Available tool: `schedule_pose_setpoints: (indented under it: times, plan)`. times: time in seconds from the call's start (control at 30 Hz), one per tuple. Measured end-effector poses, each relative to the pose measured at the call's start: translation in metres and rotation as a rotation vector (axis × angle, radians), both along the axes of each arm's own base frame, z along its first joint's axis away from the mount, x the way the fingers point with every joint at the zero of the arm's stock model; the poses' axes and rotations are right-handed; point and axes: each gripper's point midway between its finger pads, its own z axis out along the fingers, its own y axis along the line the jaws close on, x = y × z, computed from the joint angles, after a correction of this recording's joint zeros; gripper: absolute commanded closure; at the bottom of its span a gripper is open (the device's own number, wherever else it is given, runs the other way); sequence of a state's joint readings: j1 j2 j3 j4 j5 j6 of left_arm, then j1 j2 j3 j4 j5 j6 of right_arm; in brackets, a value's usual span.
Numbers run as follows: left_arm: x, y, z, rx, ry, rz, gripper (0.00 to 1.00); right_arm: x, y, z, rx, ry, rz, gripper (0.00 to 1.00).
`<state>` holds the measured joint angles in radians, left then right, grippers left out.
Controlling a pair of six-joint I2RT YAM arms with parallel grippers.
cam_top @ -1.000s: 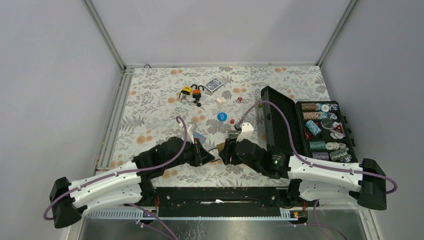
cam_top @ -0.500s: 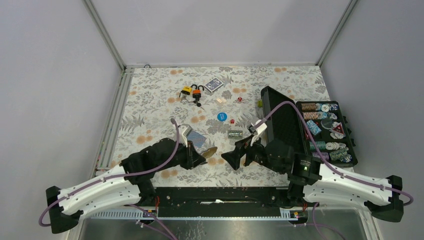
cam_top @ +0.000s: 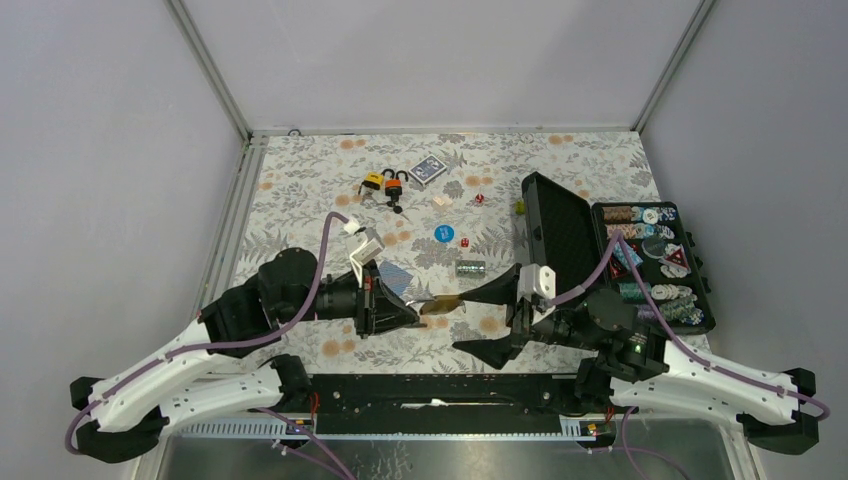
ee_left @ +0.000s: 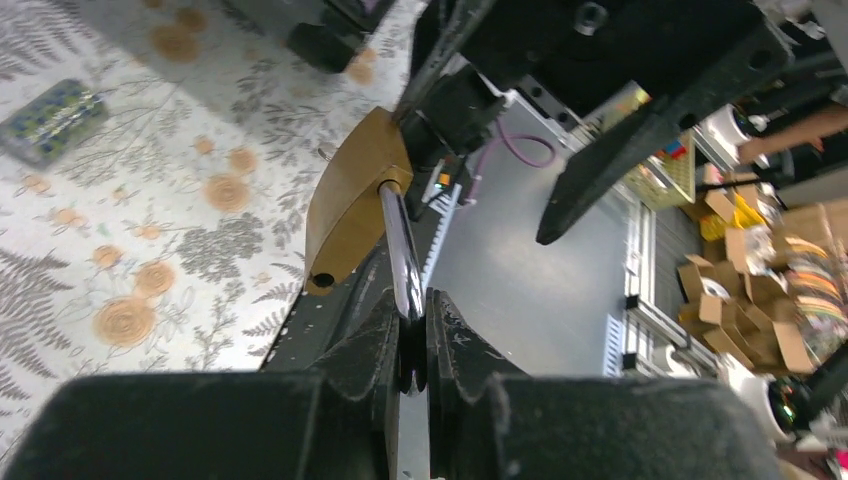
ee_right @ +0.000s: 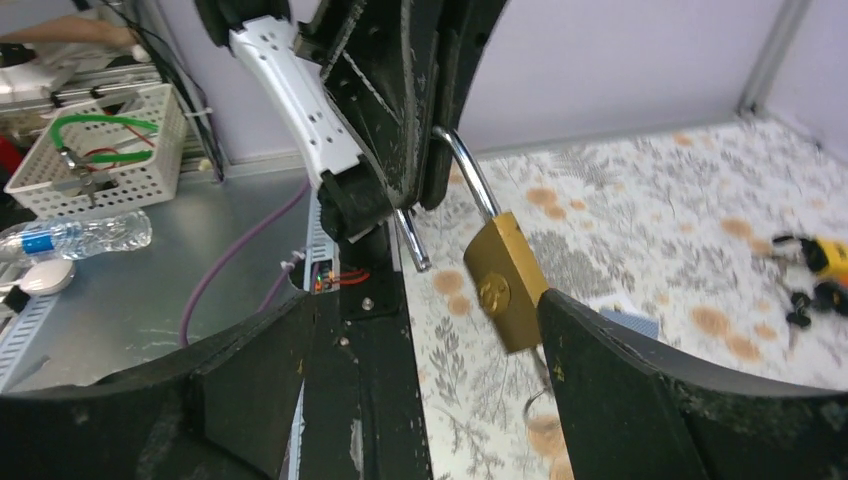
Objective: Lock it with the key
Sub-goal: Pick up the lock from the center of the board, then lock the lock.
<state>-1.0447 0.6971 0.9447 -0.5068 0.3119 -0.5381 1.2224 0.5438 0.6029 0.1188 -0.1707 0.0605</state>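
A brass padlock [cam_top: 441,303] hangs in the air above the table's front. My left gripper [cam_top: 417,311] is shut on its steel shackle [ee_left: 401,262]. The brass body [ee_left: 352,205] points away from the jaws. In the right wrist view the shackle [ee_right: 470,180] stands open, one leg free of the body [ee_right: 505,275]. A key with a ring [ee_right: 538,385] hangs from the body's underside. My right gripper [cam_top: 462,322] is wide open and empty. It faces the padlock, one finger [ee_right: 640,390] close beside the body's lower corner.
Yellow [cam_top: 372,182] and orange [cam_top: 394,185] padlocks with keys lie at the back. A blue card box [cam_top: 428,169], a blue chip [cam_top: 443,233], a red die [cam_top: 464,240] and a small patterned roll [cam_top: 470,267] lie mid-table. An open black case [cam_top: 556,235] of poker chips stands right.
My right gripper has risen beside the padlock and opened wide. My left arm has risen, still holding the padlock by its shackle.
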Motion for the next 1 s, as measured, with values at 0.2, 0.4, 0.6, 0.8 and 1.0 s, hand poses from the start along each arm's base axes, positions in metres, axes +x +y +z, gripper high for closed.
schedule_pose_setpoints:
  times: [0.2,0.4,0.6,0.8,1.0]
  plan:
    - [-0.019,-0.003,0.019,-0.035,-0.019,-0.125,1.00,-0.009,0.012,0.022,0.029,-0.096,0.087,0.12]
    - [-0.031,-0.004,0.019,-0.037,-0.008,-0.201,1.00,-0.010,0.020,0.017,0.010,-0.126,0.110,0.15]
    - [-0.036,-0.003,0.023,-0.053,-0.013,-0.233,1.00,-0.011,0.021,0.018,0.025,-0.132,0.116,0.23]
    - [-0.039,-0.004,0.034,-0.096,-0.039,-0.248,1.00,-0.013,0.022,0.009,0.058,-0.098,0.123,0.28]
    - [-0.039,-0.006,0.044,-0.134,-0.063,-0.257,1.00,-0.015,0.023,0.005,0.085,-0.049,0.129,0.35]
